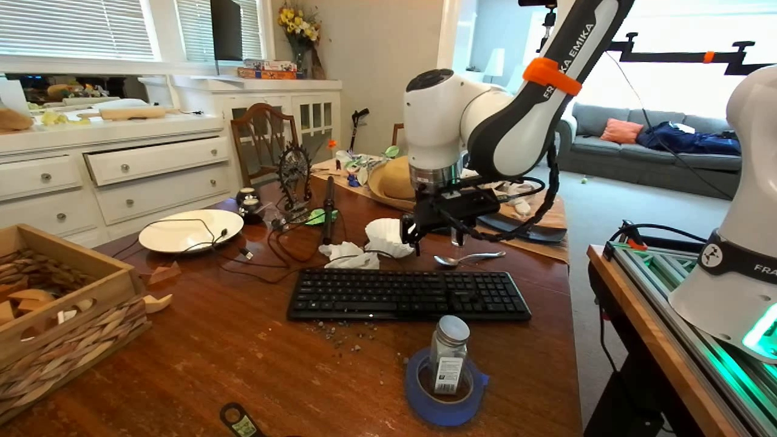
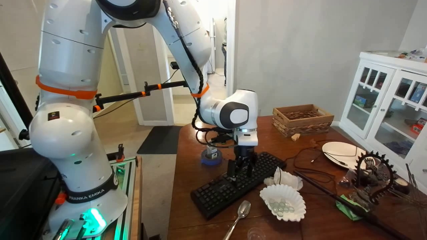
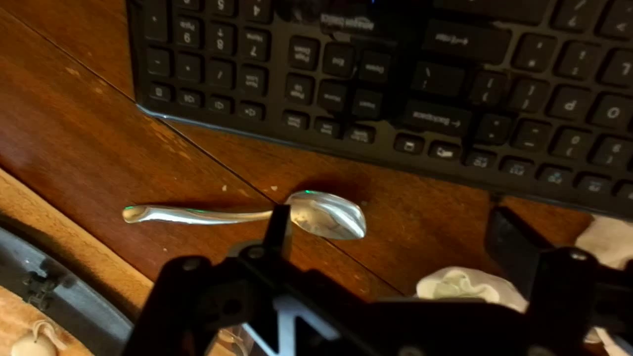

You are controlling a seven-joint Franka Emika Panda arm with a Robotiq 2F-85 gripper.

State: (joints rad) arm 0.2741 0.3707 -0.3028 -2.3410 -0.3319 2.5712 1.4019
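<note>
I note the spoon (image 3: 329, 217) partly masked: in the wrist view, one finger of the gripper (image 3: 389, 209) crosses its neck, and in an exterior view its handle (image 2: 232, 228) is cut off. The black keyboard (image 3: 390, 89) runs out of the wrist view. Fingers stand apart above the table (image 3: 64, 89); they are clear of it. Spoon: bright, reflective metal, lying beside the keyboard.

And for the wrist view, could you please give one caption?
Open hand over a wooden table, a spoon lying beside a keyboard.
</note>
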